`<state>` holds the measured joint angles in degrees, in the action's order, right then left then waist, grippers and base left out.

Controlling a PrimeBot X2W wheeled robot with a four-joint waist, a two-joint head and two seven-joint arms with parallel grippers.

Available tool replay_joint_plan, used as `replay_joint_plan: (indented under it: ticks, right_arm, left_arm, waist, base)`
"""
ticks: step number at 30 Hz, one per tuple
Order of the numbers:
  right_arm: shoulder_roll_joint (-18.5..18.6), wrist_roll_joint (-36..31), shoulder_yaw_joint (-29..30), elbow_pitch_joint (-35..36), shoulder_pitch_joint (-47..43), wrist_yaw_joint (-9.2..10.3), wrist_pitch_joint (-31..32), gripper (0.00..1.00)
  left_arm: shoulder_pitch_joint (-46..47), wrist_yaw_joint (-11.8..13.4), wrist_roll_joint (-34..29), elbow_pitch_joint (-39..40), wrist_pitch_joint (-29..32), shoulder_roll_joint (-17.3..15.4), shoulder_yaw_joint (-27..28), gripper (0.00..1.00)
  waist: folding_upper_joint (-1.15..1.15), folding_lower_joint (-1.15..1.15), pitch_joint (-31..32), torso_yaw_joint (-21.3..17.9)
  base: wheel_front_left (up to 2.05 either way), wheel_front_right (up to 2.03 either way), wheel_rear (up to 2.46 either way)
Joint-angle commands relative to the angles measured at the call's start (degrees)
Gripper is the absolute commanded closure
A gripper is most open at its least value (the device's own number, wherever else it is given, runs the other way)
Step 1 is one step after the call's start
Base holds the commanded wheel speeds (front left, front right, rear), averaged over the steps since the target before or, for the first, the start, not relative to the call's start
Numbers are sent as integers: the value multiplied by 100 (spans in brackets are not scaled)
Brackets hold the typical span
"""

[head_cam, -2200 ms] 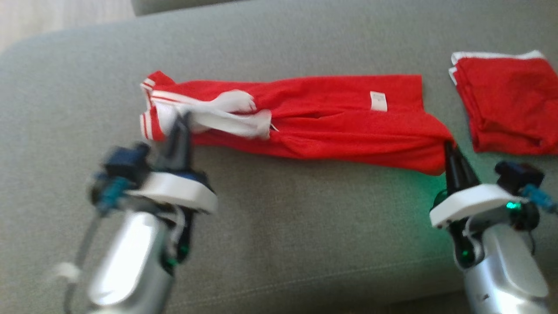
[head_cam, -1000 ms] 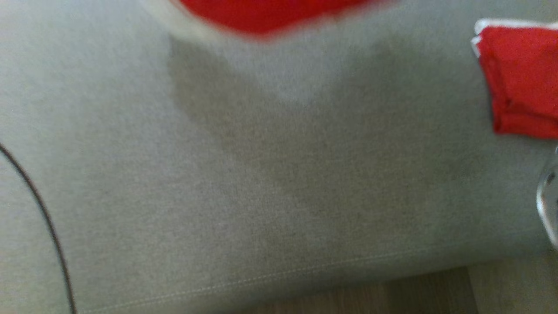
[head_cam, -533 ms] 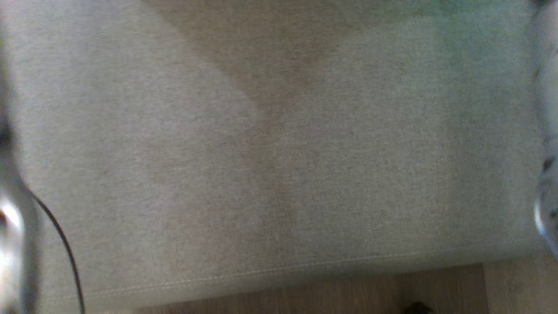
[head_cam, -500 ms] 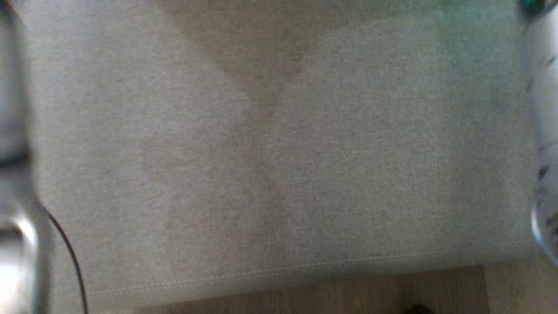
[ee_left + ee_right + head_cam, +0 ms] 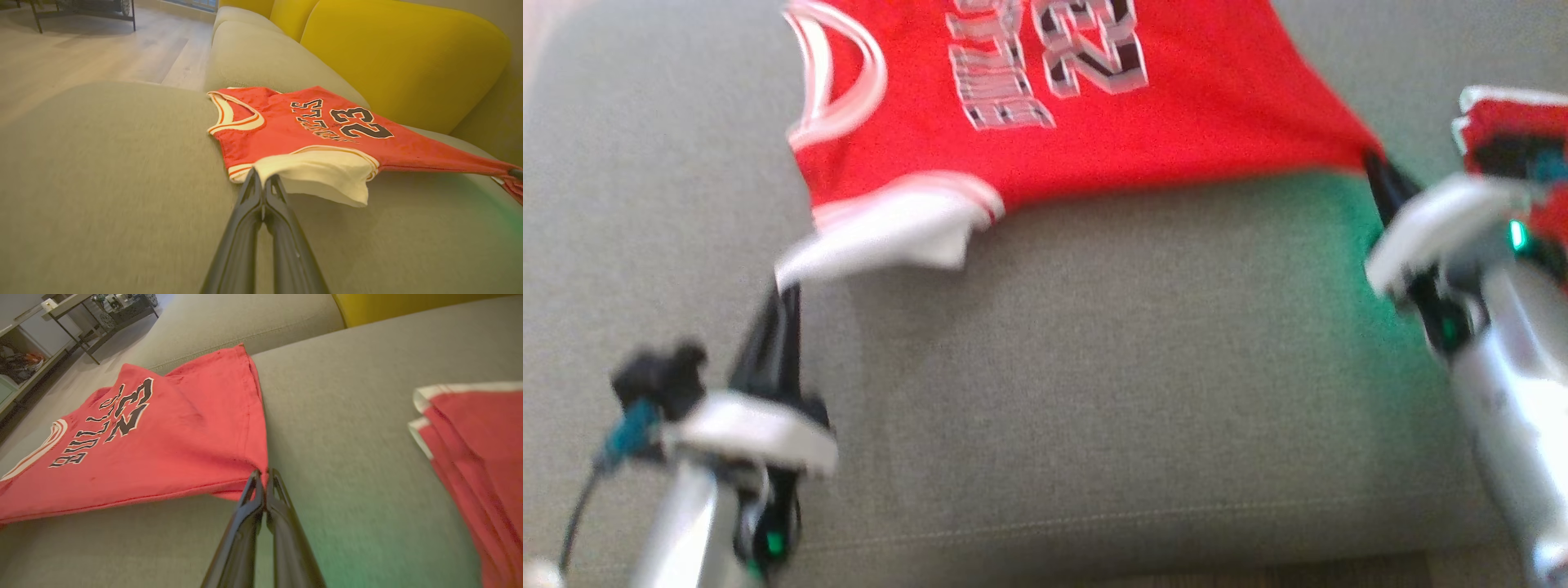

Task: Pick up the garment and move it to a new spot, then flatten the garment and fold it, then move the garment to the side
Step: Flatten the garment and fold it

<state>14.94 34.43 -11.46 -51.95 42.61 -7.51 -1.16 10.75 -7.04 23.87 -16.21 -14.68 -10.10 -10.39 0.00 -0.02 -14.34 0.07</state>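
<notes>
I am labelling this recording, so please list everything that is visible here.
sofa seat: one, grey, under both garments
jersey: one, red with white trim and number 23, spread over the seat
folded garment: one, red with white edge, on the seat at the robot's right
back cushions: at least two, yellow, behind the seat
floor: one, pale wood, beyond the sofa
left gripper: one, dark, shut on the jersey's white shoulder edge
right gripper: one, dark, shut on the jersey's bottom corner

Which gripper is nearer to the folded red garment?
Right. The right gripper pinches the jersey at the corner beside the folded garment; the left gripper holds its far end.
</notes>
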Motion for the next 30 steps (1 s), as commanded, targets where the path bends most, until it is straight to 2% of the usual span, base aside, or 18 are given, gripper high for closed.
replay_joint_plan:
  ticks: [1, 2, 3, 10, 15, 18, 23, 30]
  right_arm:
    - [98, 73, -63, 222, -95, 2, -14, 100]
    - [219, 249, -44, 507, -621, 2, -30, 100]
    - [219, 249, -44, 507, -621, 2, -30, 100]
    - [489, 364, 410, 1592, -2353, 2, -118, 100]
    - [461, -56, 1016, 2606, -3226, 2, 114, 100]
    - [288, -538, 1356, 3178, -3389, 2, 390, 100]
    - [-181, -1394, 1564, 3582, -3086, 2, 861, 100]
    - [-518, -1961, 1636, 2954, -2089, 2, 976, 100]
  left_arm:
    - [163, 20, 56, 271, -31, -72, 221, 100]
    - [-276, 82, 181, 405, -31, 27, 248, 100]
    - [-276, 82, 181, 405, -31, 27, 248, 100]
    - [-1489, 420, 472, 1393, 321, 163, 324, 100]
    - [-2057, 724, 669, 2385, 823, 211, 358, 100]
    - [-2045, 840, 791, 2752, 1102, 278, 306, 100]
    - [-1283, 860, 332, 2408, 1229, 142, 52, 100]
    - [228, 755, 54, 1068, 946, 387, -253, 100]
  waist:
    - [0, 2, 282, 57]
    - [0, 2, 457, 92]
    - [0, 2, 457, 92]
    - [0, 2, 846, 170]
    - [0, 2, 886, 123]
    - [0, 2, 856, 71]
    - [0, 2, 755, 36]
    - [0, 2, 435, 106]
  base:
    - [0, 0, 0]
    - [0, 0, 0]
    - [0, 0, 0]
    - [0, 0, 0]
    - [0, 0, 0]
    - [0, 0, 0]
    - [0, 0, 0]
    - [0, 0, 0]
